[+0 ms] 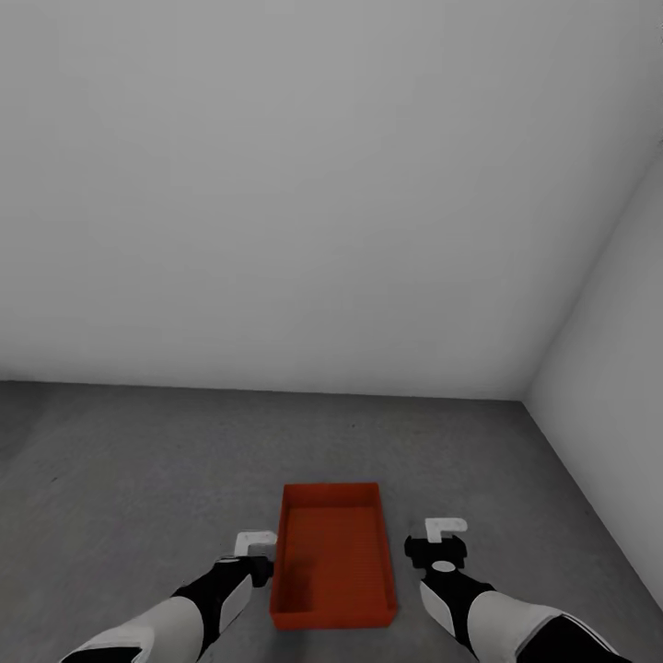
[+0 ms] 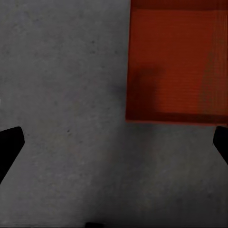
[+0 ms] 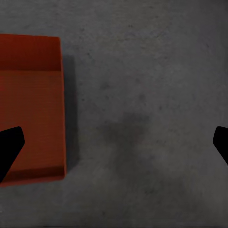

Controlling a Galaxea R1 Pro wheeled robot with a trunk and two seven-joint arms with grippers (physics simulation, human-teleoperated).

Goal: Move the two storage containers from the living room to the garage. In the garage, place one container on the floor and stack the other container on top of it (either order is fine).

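Lower centre of the head view: one orange-red storage container [image 1: 333, 557] sits flat on the dark grey garage floor [image 1: 138, 479], its open top up, short end toward the pale grey wall [image 1: 276, 184].
Corner, right of frame: a second pale wall [image 1: 617, 350] meets the first; no second bin is visible in these frames.
Left gripper [image 1: 255, 541]: just beside the container's left long wall, lower left of centre, fingers spread and holding nothing; whether it touches the wall cannot be told.
Right gripper [image 1: 446, 529]: lower right of centre, apart from the container's right wall, fingers spread wide and empty.
Left wrist view: the bin [image 2: 178, 61] fills the upper right, bare concrete [image 2: 61, 95] the rest; both dark fingertips [image 2: 10, 142] stand at the frame edges.
Right wrist view: the bin [image 3: 31, 109] lies at the left edge, concrete [image 3: 142, 118] beyond, a fingertip [image 3: 9, 145] overlapping its inside.
Arm pose: both forearms reach forward and down, symmetric, wrists pointed at the floor.
Step in hand, as judged: the base bin appears placed and released.
Doing it well: lift both arms straight up clear of the walls before backing off, so the bin is not nudged out of square.
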